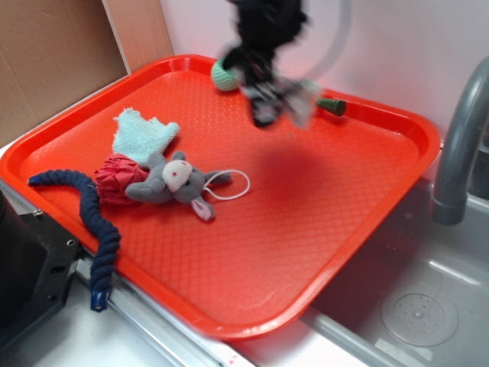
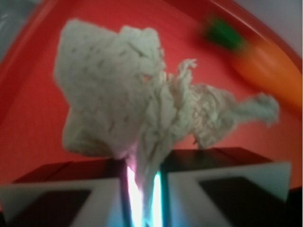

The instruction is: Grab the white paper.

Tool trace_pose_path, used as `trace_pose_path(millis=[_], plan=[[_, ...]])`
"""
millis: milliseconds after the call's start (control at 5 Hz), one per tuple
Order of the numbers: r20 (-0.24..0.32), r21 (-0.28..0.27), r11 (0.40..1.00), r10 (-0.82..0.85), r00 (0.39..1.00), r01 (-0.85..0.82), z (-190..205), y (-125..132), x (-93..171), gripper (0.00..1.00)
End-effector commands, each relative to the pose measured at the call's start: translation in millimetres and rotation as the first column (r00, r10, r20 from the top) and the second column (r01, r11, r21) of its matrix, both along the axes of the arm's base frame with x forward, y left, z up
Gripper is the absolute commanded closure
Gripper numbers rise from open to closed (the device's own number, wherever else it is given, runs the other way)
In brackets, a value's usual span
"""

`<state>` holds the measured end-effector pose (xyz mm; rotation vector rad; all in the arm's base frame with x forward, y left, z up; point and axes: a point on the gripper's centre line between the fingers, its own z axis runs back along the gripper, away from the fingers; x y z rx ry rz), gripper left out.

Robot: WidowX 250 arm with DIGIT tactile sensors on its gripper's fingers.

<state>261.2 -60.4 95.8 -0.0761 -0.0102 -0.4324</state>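
The gripper (image 1: 276, 98) hangs blurred over the far part of the red tray (image 1: 321, 252), at about twelve o'clock in the exterior view. Its fingers (image 2: 71, 189) are pinched tight on the white paper (image 2: 123, 94): in the wrist view the two pads meet with only a thin strip of paper squeezed between them, and the crumpled wad fans out ahead of them. From the exterior view the paper (image 1: 302, 95) shows only as a pale smear at the gripper's tip, and a dark shadow lies on the tray below it, toward five o'clock.

Behind the gripper, at eleven o'clock, a green ball (image 1: 224, 75) sits near the tray's far rim. At one o'clock in the wrist view lies an orange carrot (image 2: 265, 66) with a green top; in the exterior view only its green end (image 1: 332, 106) pokes out to the right of the gripper.

Well apart from all this, at nine o'clock on the tray, a grey mouse (image 1: 177, 180) lies on its side, touching a red cloth (image 1: 118, 178) and a turquoise cloth (image 1: 141, 134). A blue rope (image 1: 95, 222) curls over the tray's near-left rim. A grey faucet (image 1: 458, 145) rises at three o'clock over a sink (image 1: 420, 306).
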Motion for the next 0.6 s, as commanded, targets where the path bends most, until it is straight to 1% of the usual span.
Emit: trace_pose_path(millis=[0, 200, 400], plan=[[0.010, 0.017, 0.886, 0.464, 0.886, -0.464, 80, 37, -69, 1.00], [0.034, 0.056, 0.742, 0.668, 0.744, -0.668, 92, 40, -93, 1.00], [0.063, 0.090, 0.696, 0.710, 0.701, -0.713, 88, 38, -99, 1.00]])
